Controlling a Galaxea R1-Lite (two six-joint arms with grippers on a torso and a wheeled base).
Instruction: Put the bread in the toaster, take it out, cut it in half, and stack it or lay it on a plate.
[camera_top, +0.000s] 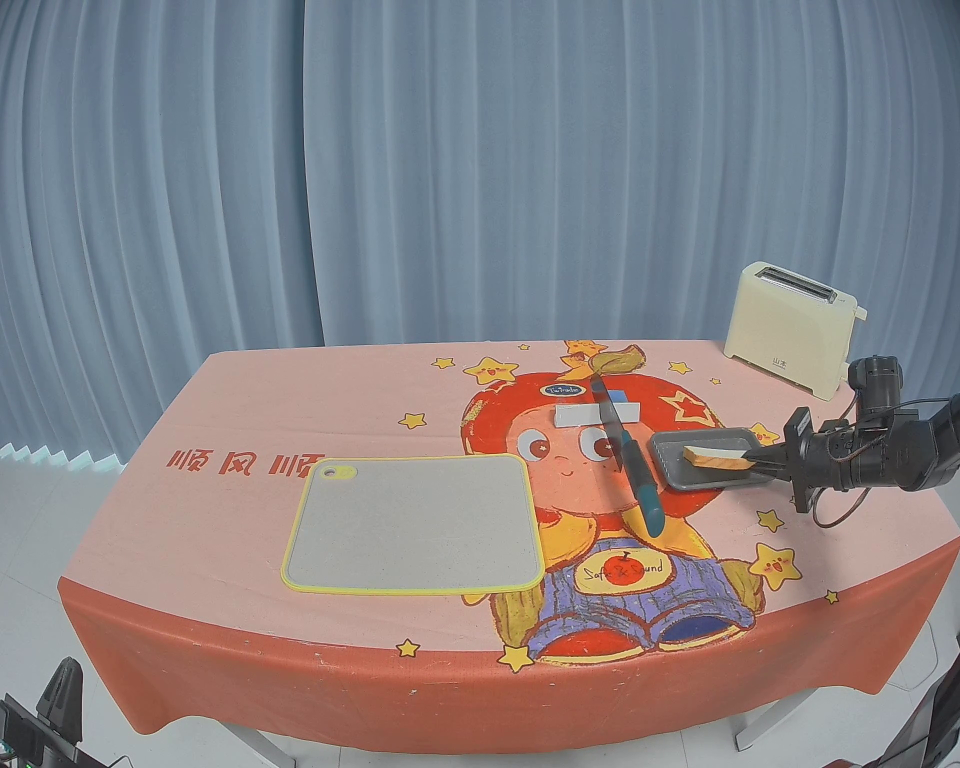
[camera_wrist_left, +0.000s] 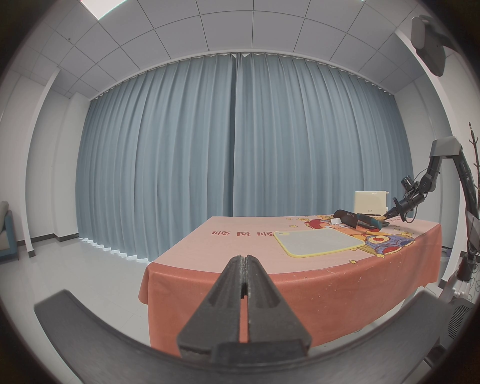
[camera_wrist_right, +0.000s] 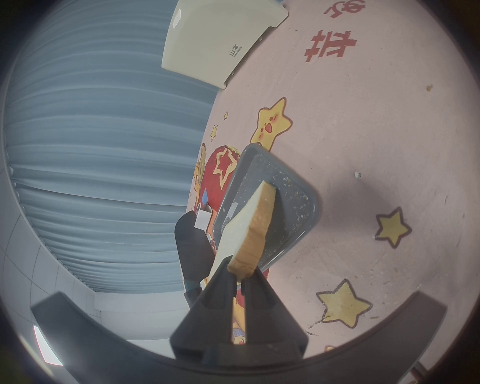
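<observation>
Bread in hand over tray

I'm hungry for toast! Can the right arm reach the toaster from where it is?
Probably yes. The right gripper holds the bread above the tray, and the toaster stands close behind it on the same side, with nothing between them.

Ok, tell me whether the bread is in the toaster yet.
Out: right gripper pinches the bread over the grey tray; the toaster stands apart.
</observation>
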